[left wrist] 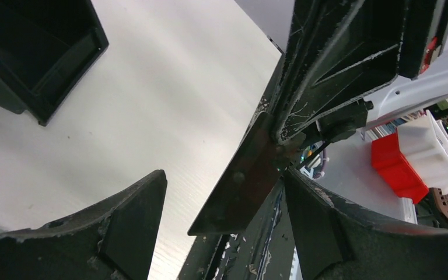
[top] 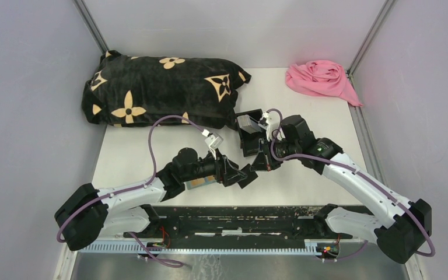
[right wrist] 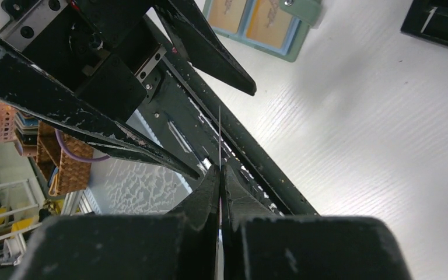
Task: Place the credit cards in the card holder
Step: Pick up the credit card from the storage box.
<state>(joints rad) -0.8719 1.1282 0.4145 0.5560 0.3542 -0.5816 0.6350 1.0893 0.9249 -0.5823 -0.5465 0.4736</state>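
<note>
Table (top: 122, 157): wht, matt, w/ faint grain. Cushion (top: 157, 90) upper left: blk plush fabric. Cloth (top: 321, 79) upper right: pink, soft. Right gripper (right wrist: 220, 170): blk plastic, scuffed, rough. Card (left wrist: 245, 175): thin plastic, slight sheen.

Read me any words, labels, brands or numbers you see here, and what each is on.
None can be read.
Blurred print: credit cards in the card holder.
Flower motifs only, no letters: cushion.
Nothing legible: held card in the right gripper.
</note>
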